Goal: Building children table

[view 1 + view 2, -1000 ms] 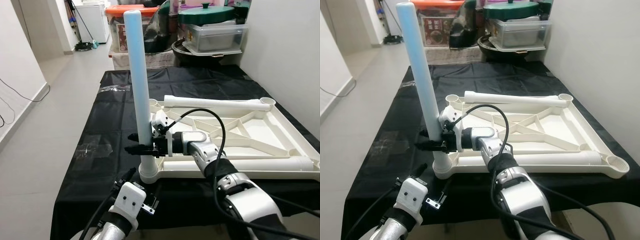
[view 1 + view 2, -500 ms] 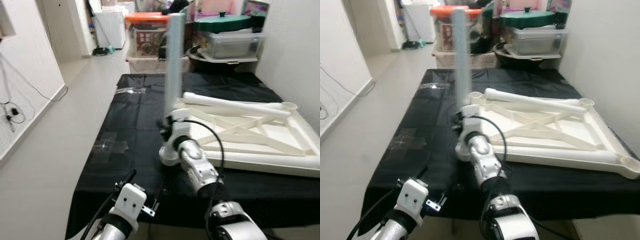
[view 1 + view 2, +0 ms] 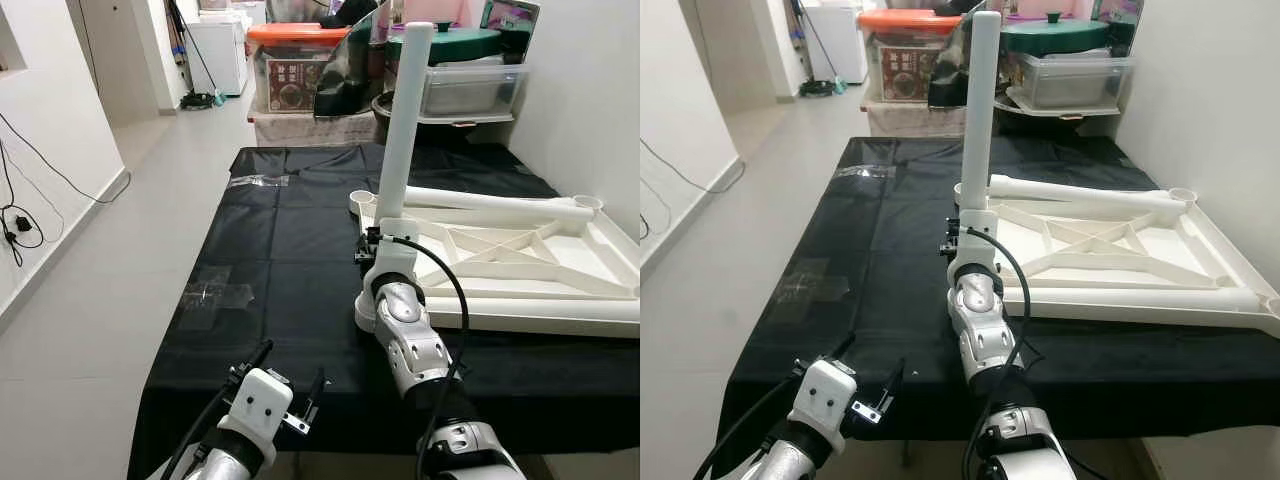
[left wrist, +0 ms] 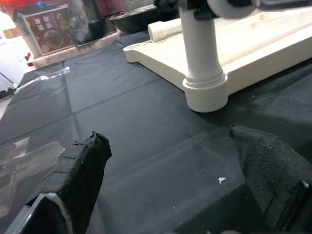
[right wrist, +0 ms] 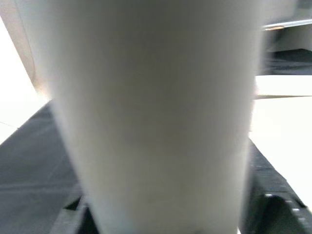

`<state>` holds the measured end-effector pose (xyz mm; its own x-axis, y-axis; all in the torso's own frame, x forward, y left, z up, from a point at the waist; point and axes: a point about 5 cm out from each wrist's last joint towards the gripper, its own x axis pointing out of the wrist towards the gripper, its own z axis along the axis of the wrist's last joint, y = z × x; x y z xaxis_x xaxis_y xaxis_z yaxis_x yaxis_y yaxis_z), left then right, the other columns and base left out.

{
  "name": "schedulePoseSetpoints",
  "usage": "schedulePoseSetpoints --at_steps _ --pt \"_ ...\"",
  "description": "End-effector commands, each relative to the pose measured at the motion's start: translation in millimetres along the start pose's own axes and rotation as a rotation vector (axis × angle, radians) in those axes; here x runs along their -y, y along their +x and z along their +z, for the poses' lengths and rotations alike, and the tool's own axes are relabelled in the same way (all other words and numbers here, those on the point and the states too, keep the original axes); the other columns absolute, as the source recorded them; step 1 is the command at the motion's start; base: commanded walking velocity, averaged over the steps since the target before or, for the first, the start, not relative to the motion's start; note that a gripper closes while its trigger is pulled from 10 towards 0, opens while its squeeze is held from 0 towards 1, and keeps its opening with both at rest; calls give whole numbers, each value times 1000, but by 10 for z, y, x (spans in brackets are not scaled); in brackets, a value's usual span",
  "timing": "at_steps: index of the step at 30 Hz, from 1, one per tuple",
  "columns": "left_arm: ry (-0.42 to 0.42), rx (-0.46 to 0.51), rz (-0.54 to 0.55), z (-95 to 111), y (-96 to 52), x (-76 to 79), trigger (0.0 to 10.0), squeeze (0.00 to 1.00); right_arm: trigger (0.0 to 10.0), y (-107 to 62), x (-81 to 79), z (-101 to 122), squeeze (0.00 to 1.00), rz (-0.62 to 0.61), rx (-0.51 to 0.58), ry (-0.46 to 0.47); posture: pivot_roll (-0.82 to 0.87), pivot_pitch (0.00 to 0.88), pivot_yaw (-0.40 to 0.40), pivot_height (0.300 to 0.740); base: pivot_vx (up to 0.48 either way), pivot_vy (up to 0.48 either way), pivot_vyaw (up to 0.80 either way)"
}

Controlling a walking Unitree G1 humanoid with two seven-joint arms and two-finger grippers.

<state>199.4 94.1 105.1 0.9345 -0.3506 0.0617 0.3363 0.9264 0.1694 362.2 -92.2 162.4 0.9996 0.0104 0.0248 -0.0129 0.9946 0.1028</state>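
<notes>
White plastic leg [image 3: 405, 120] now stands centre frame, seated in the upturned tabletop [image 3: 1110, 262] corner socket; my view swung left since. Right tool [image 3: 372, 247] grasps it; left tool [image 3: 290, 385] hangs released, lower left.

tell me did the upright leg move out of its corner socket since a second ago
No. The upright leg stands in the same near-left corner socket of the tabletop, right gripper on it; the camera shifted.

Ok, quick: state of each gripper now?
Left gripper: open, holding nothing.
Right gripper: closed on the upright leg.
</notes>
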Motion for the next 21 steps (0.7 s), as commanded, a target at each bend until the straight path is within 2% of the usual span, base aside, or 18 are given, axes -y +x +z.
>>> schedulePoseSetpoints --at_steps 1,2,3,4,5,6,8,9,10,11,14,15,16,17,19,21 --pt "0 -13 -5 -38 -8 0 10000 0 10000 -92 -319 -74 800 74 -6 133 2 0 -5 740 0 0 0" --pt "0 -12 -5 -35 -4 -2 10000 0 10000 -52 -331 -36 0 164 26 156 -1 0 -4 740 0 0 0" --pt "0 -12 -5 -35 -4 -2 10000 0 10000 -52 -331 -36 0 164 26 156 -1 0 -4 740 0 0 0" --pt "-1 -11 -5 -33 -2 -3 10000 0 10000 -26 -336 -17 0 230 36 176 -1 0 -4 740 0 0 0" --pt "-1 -11 -4 -32 1 -5 10000 0 10000 -4 -359 -7 0 349 32 194 -2 0 -5 740 0 0 0" --pt "-1 -11 -4 -32 1 -5 10000 0 10000 -4 -359 -7 0 349 32 194 -2 0 -5 740 0 0 0" --pt "-1 -10 -3 -30 3 -7 10000 0 10000 5 -383 -6 0 607 -6 214 0 0 -5 740 0 0 0" --pt "0 -10 -3 -28 3 -10 10000 0 10000 -17 -375 -8 0 789 -50 224 2 0 -5 740 0 0 0" --pt "0 -10 -3 -28 3 -10 10000 0 10000 -17 -375 -8 0 789 -50 224 2 0 -5 740 0 0 0" --pt "0 -9 -3 -25 4 -10 10000 0 10000 -42 -356 -4 0 927 -87 215 2 0 -5 740 0 0 0" --pt "1 -9 -3 -24 5 -9 10000 0 10000 -55 -347 -1 0 985 -101 210 2 0 -5 740 0 0 0" --pt "1 -9 -4 -22 5 -8 10000 0 10000 -82 -355 8 0 1095 -129 178 5 0 -3 740 0 0 0" --pt "1 -9 -4 -22 5 -8 10000 0 10000 -82 -355 8 0 1095 -129 178 5 0 -3 740 0 0 0" --pt "1 -8 -5 -21 5 -8 10000 0 10000 -102 -357 11 0 1172 -149 156 5 0 -3 740 0 0 0" --pt "4 -7 -6 -13 5 -4 10000 0 10000 -124 -422 22 0 1357 -199 46 18 0 -7 740 0 0 0" --pt "6 -6 -4 -6 3 -1 10000 0 10000 -143 -482 25 0 1484 -238 -31 18 0 -7 740 0 0 0"
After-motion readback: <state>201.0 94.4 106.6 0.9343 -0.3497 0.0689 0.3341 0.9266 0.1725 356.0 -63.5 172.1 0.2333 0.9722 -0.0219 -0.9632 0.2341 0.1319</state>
